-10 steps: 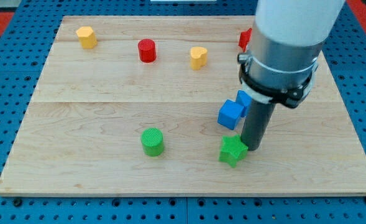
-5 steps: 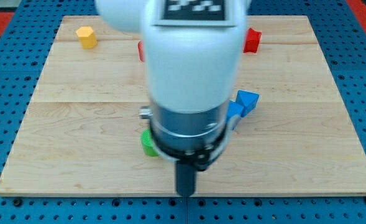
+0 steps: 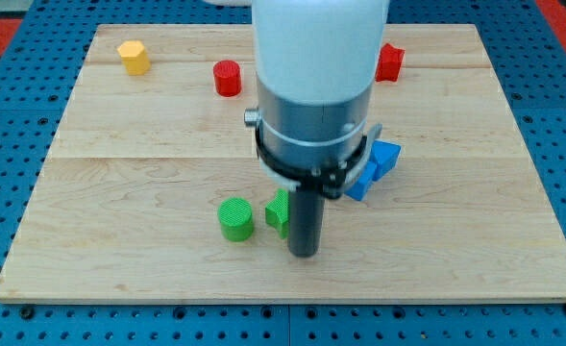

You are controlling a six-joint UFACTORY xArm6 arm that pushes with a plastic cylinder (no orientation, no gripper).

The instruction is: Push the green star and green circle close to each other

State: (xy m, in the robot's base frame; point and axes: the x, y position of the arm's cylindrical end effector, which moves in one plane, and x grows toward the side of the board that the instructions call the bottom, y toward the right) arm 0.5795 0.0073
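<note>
The green circle [image 3: 234, 218] stands on the wooden board [image 3: 119, 202] at the lower middle. The green star [image 3: 279, 211] sits just to its right, a small gap apart, and is mostly hidden behind my rod. My tip [image 3: 305, 253] rests on the board right beside the star, at its lower right side. The wide arm body covers the board's middle above them.
A yellow hexagon block [image 3: 134, 57] lies at the top left and a red cylinder [image 3: 228, 77] at the top middle. A red block [image 3: 390, 61] lies at the top right. Two blue blocks [image 3: 376, 165] sit right of the arm.
The arm swept from the star's right to the bottom edge, then back up. The green star has slid left and now sits next to the green circle.
</note>
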